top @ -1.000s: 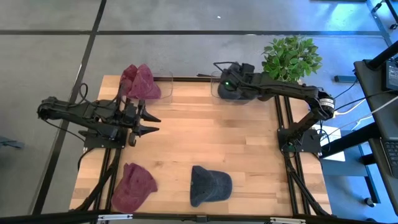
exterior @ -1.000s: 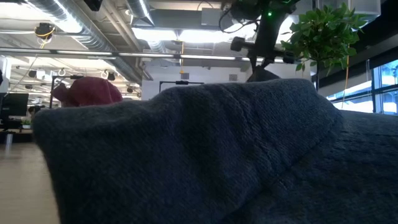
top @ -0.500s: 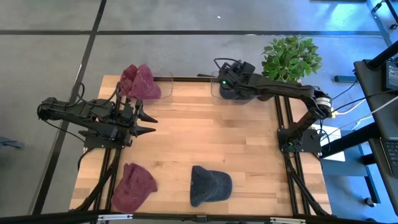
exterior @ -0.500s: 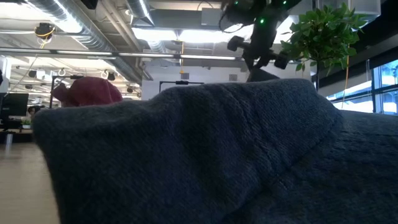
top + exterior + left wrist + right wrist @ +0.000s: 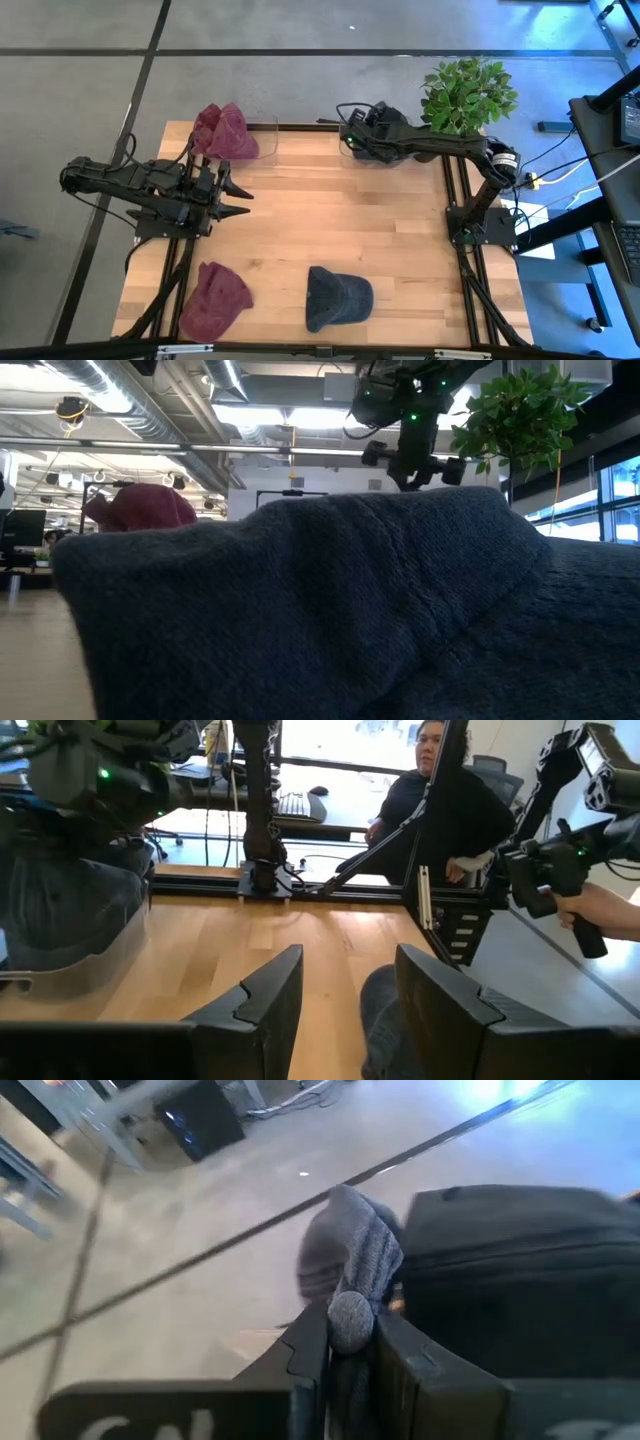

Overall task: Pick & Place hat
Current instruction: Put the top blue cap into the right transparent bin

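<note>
A dark grey knit hat (image 5: 383,147) sits in a clear bin (image 5: 352,150) at the table's far edge. My right gripper (image 5: 350,130) is above that bin's left side, shut on the hat's cloth. A maroon hat (image 5: 226,132) fills a second clear bin at the far left. Another maroon hat (image 5: 214,298) and a dark blue hat (image 5: 338,297) lie flat on the near part of the table. The blue hat (image 5: 300,610) fills the low view. My left gripper (image 5: 240,202) hovers open over the table's left side. My right gripper pinches a bunched bit of the grey knit hat (image 5: 352,1285) between its two fingers (image 5: 305,1345). The cloth bulges out past the fingertips; one layer or several, I cannot tell. The rest of the hat lies beyond in the bin (image 5: 520,1260).
A potted plant (image 5: 468,92) stands beyond the far right corner. Bare wood (image 5: 340,220) lies between the arms in the table's middle. A seated person (image 5: 440,810) and a hand with a device (image 5: 570,900) show beyond the table's right side.
My right gripper, shut throughout, has turned a little and moved a little lower in the low view. The hats on the table have stayed put.
</note>
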You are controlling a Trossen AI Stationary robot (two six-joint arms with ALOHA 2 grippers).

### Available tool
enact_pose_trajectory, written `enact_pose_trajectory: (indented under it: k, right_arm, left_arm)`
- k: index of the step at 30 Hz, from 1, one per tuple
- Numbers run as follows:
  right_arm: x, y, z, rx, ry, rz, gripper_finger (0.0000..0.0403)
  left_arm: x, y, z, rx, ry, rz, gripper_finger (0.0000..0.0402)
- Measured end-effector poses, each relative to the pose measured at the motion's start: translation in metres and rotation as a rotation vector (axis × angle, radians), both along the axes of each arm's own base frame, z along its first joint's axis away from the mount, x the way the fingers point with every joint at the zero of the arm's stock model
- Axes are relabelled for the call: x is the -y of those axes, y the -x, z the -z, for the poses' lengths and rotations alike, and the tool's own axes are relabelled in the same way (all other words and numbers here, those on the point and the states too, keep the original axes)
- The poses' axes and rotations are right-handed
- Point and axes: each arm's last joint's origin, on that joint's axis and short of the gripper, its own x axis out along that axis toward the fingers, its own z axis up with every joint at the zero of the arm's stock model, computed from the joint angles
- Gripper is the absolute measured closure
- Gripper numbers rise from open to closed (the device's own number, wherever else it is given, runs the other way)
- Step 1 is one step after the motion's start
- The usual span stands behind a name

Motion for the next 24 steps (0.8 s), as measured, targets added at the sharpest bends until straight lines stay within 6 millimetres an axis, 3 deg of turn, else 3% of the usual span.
enact_pose_trajectory:
  k: [10, 24]
  right_arm:
    - [-0.006, 0.016, 0.005, -0.203, -0.076, -0.005, 0.035]
    - [-0.007, 0.018, 0.005, -0.588, -0.105, -0.187, 0.0334]
  left_arm:
    - [-0.001, 0.0, 0.0, 0.003, 0.004, -0.046, 0.0244]
    - [-0.004, -0.004, 0.001, -0.013, 0.066, -0.162, 0.0244]
